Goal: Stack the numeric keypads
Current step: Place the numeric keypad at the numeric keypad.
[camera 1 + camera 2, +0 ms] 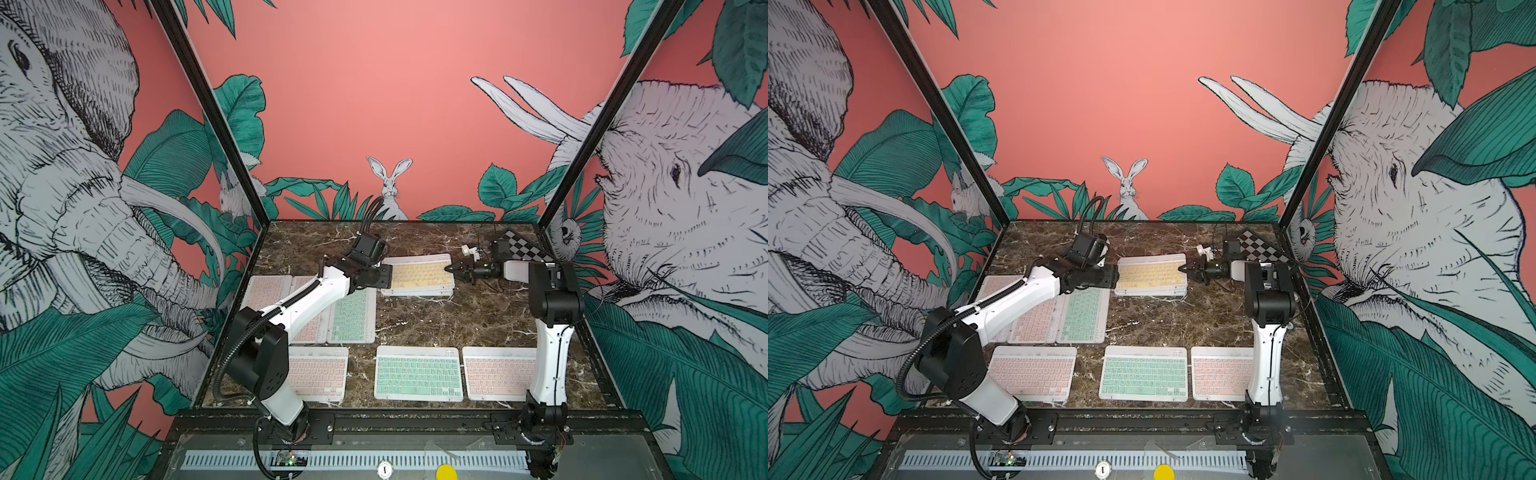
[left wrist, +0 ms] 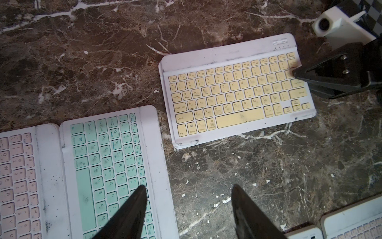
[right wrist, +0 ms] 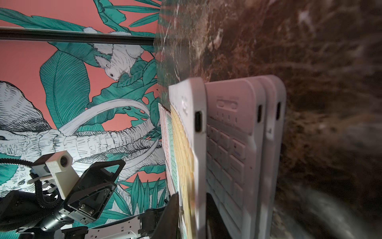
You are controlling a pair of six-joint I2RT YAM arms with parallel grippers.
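Yellow keypad (image 1: 419,276) should handle light, stiff and slick (take a short edge); right hand (image 1: 449,269) straddles that edge, clamping indeterminate, while left hand (image 2: 189,189) hangs spread, empty.

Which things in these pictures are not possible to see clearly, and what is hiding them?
Stack depth: keypads under the yellow keypad show only thin edges in both top views; blurred in the right wrist view.
Right gripper: jaws straddle the yellow keypad's edge; clamped or loose, cannot tell.
Pink keypads: left arm covers parts in both top views.
Near pink keypad: its end is behind the right arm.
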